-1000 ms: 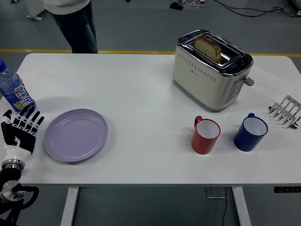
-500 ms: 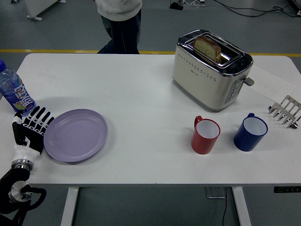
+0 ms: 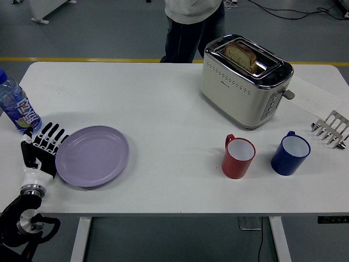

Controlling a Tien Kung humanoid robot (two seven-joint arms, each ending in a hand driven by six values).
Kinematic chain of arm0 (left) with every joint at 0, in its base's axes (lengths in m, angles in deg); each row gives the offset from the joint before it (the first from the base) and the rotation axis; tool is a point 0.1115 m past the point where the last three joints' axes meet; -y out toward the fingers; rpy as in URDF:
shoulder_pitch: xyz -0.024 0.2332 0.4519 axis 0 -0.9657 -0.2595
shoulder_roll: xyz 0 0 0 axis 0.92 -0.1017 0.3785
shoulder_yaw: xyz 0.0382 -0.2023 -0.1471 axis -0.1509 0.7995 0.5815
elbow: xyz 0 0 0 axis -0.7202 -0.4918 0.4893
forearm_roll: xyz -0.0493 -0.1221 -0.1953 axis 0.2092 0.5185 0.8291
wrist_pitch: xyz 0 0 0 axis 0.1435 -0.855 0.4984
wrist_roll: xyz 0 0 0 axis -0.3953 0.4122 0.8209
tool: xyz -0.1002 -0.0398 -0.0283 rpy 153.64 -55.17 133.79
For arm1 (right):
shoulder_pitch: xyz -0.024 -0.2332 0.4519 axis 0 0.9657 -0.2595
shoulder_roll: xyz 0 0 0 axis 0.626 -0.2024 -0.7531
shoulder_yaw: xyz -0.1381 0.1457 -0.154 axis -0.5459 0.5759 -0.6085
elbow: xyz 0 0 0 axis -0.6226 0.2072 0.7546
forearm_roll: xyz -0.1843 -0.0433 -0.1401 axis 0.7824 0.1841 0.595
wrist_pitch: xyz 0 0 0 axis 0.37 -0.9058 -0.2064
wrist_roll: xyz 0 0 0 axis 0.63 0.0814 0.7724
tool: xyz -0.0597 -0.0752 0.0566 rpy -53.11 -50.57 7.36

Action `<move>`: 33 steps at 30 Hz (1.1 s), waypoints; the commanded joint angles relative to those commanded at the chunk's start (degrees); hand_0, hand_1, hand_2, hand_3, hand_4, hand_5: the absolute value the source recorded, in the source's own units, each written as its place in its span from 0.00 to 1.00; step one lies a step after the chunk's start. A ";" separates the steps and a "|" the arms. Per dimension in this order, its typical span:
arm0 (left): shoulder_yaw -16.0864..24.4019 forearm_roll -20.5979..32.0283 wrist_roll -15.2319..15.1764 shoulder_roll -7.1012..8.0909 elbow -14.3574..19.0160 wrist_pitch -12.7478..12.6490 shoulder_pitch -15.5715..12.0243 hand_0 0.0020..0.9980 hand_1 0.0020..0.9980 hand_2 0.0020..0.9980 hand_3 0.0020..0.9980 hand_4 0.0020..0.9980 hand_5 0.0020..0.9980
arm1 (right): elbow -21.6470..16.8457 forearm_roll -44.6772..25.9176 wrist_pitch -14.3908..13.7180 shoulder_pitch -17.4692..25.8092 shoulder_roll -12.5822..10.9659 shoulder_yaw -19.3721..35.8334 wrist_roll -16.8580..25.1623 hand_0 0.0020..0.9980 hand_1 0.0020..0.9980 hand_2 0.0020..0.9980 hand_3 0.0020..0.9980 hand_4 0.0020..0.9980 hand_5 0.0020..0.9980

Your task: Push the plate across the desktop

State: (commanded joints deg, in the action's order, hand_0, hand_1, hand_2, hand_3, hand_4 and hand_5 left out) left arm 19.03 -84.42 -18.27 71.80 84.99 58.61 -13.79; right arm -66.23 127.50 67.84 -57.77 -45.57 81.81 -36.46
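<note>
Table: white, fills most of the frame, near edge along the bottom.

Plate: lilac, empty, flat on the table at lower left, well apart from the crockery to its right.

Left hand: black, five fingers spread and straight, holding nothing; set against the plate's left rim, fingertips touching or just beside it. Arm enters from the lower left corner.

Right hand: not in view.

Water bottle: upright at the left edge, just above the left hand.

Toaster: cream and chrome, upper right of centre, a slice of bread standing in one slot.

Red mug and blue mug: side by side, right of centre, apart from each other.

Metal rack: at the right edge.

Person: standing beyond the far edge at top centre; hands not visible.

Progress: judged early. The hand is placed for a sideways shove, yet the plate sits near the left side with open table stretching to its right. Most of the travel remains.
</note>
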 joint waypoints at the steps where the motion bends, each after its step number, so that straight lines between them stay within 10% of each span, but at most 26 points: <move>1: -0.10 0.08 -0.02 -0.01 -0.01 -0.02 0.01 0.70 0.73 0.72 0.60 0.55 1.00 | 0.00 0.07 0.03 -0.01 0.00 0.03 -0.01 0.60 0.59 0.65 0.66 0.17 0.74; 33: -14.82 8.92 -3.83 1.85 1.26 -4.00 0.71 0.69 0.72 0.70 0.59 0.52 1.00 | 0.07 3.51 1.33 0.28 0.00 1.57 -0.37 0.60 0.59 0.65 0.66 0.17 0.74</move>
State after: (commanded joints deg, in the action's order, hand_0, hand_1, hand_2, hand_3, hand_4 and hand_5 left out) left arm 4.22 -75.50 -22.10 73.65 86.25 54.62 -13.08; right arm -66.16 131.02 69.18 -57.49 -45.57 83.38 -36.83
